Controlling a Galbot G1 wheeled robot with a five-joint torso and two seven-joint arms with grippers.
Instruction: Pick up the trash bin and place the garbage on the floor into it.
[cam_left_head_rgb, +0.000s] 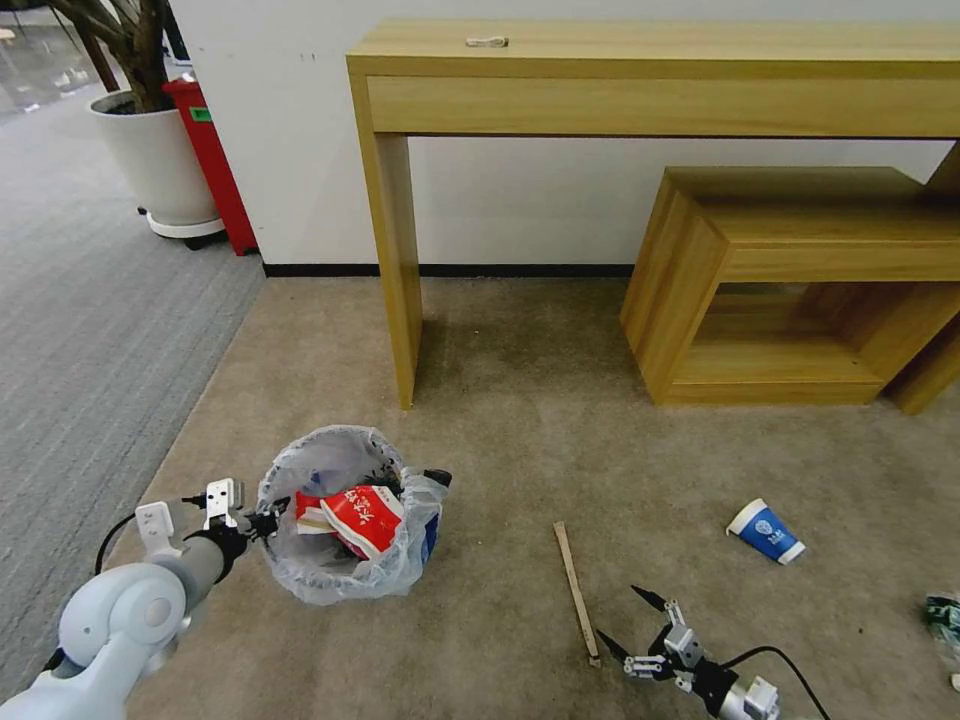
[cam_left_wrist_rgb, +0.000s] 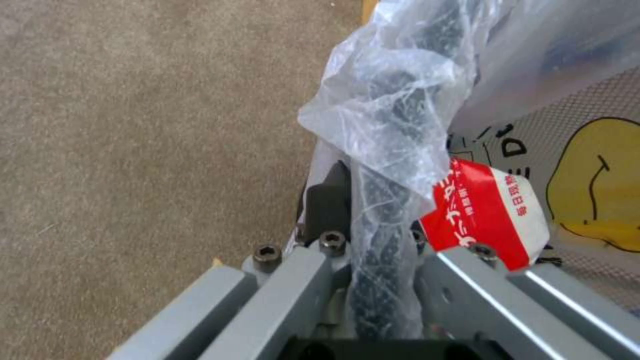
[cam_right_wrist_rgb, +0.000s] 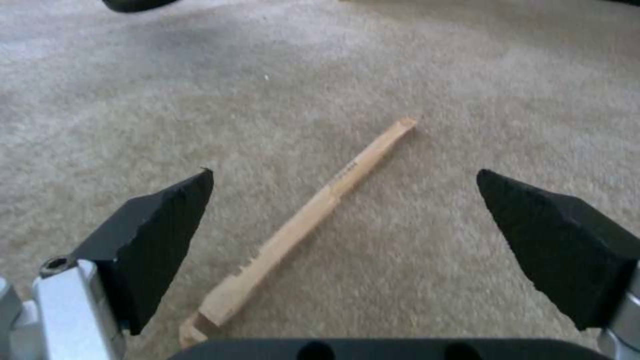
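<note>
From my head camera, my left gripper is clamped on the near rim of the trash bin, which stands on the beige floor with a red wrapper already inside it. My right gripper is low over the carpet with its jaws spread wide, and the wooden stick lies just beside them toward the bin, its far end pointing away from me toward the desk. A blue-white paper cup sits farther out on the opposite side of those jaws, well apart from them. Through my left wrist camera, the left gripper has the bin's black rim and its crinkly plastic liner pinched between the fingers, the red wrapper lying just past them inside the bin. Through my right wrist camera, the right gripper is wide open with the wooden stick on the carpet between the two pads, touching neither. Its long axis runs slantwise to the line across my jaws, nearer end close to my palm. I judge my right arm is the one placed for the stick, and a small wrist turn would set the jaws squarely across it.
</note>
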